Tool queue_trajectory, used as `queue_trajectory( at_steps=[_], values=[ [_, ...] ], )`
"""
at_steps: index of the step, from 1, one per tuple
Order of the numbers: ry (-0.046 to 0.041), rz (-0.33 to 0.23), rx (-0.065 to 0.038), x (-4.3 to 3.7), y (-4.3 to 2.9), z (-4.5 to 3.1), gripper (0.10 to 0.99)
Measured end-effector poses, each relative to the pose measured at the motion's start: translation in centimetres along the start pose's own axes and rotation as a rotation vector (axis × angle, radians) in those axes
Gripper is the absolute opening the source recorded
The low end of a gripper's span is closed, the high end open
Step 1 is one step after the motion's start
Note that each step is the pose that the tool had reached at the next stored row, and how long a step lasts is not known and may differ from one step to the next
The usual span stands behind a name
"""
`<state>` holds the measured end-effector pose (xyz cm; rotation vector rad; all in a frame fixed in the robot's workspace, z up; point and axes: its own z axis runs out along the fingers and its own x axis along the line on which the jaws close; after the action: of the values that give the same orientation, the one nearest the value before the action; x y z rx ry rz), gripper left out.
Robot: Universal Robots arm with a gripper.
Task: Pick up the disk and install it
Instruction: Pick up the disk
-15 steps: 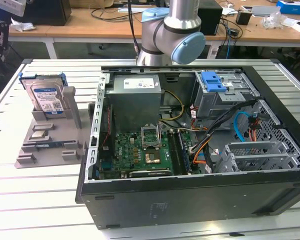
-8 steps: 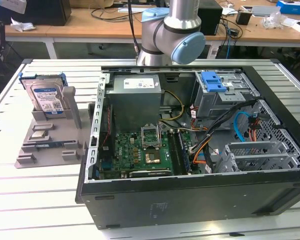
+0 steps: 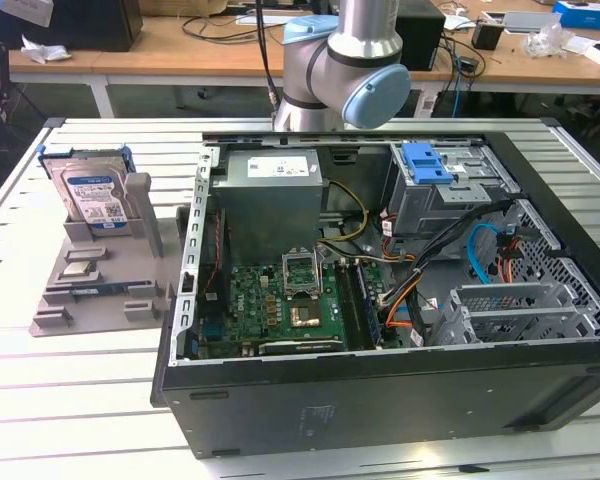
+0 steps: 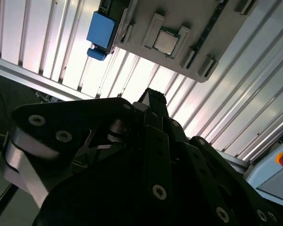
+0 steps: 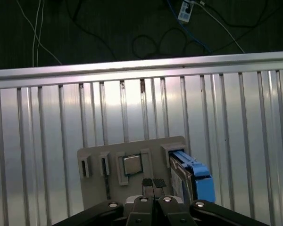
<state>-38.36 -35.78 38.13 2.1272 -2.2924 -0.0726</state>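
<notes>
The disk (image 3: 92,195) stands upright in a grey holder (image 3: 90,290) on the slatted table, at the exterior view's left. It is silver with a blue-and-white label and a blue frame. In both wrist views it appears edge-on as a blue strip (image 5: 194,176) (image 4: 101,33) at one end of the holder (image 5: 95,186) (image 4: 203,23). My gripper (image 5: 153,183) (image 4: 151,96) hangs well above the holder, over the part beside the disk. Its black fingertips are pressed together with nothing between them.
An open computer case (image 3: 380,390) lies right of the holder, with a motherboard, cables and a grey drive bay (image 3: 450,200) topped by a blue bracket (image 3: 425,163). A processor chip (image 3: 80,268) (image 5: 130,165) sits in the holder. The arm (image 3: 345,70) rises behind the case.
</notes>
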Motion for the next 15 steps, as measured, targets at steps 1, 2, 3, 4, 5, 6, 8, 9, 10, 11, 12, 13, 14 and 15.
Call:
queue_trajectory(
  at_steps=[1, 2, 3, 4, 5, 6, 8, 9, 10, 11, 12, 13, 14, 15],
  values=[
    [0.0001, 0.000, 0.000, 0.00, 0.00, 0.00, 0.114],
    [0.0000, -0.001, 0.000, 0.00, 0.00, 0.00, 0.114],
    [0.0000, -0.001, 0.000, 0.00, 0.00, 0.00, 0.173],
    [0.0001, -0.002, 0.000, 0.00, 0.00, 0.00, 0.235],
    [0.0001, -0.002, 0.000, 0.00, 0.00, 0.00, 0.294],
    [0.0001, -0.003, 0.000, 0.00, 0.00, 0.00, 0.357],
    [0.0002, -0.004, 0.000, 0.00, 0.00, 0.00, 0.541],
    [0.0002, -0.005, 0.000, 0.00, 0.00, 0.00, 0.541],
    [0.0002, -0.005, 0.000, 0.00, 0.00, 0.00, 0.541],
    [0.0003, -0.005, 0.000, 0.00, 0.00, 0.00, 0.541],
    [0.0003, -0.006, 0.000, -0.01, 0.00, 0.00, 0.541],
    [0.0003, -0.006, 0.000, -0.06, -0.02, 0.00, 0.541],
    [0.0002, -0.005, 0.000, -0.16, -0.05, 0.00, 0.541],
    [0.0003, -0.006, 0.000, -0.52, -0.22, 0.00, 0.541]
  ],
)
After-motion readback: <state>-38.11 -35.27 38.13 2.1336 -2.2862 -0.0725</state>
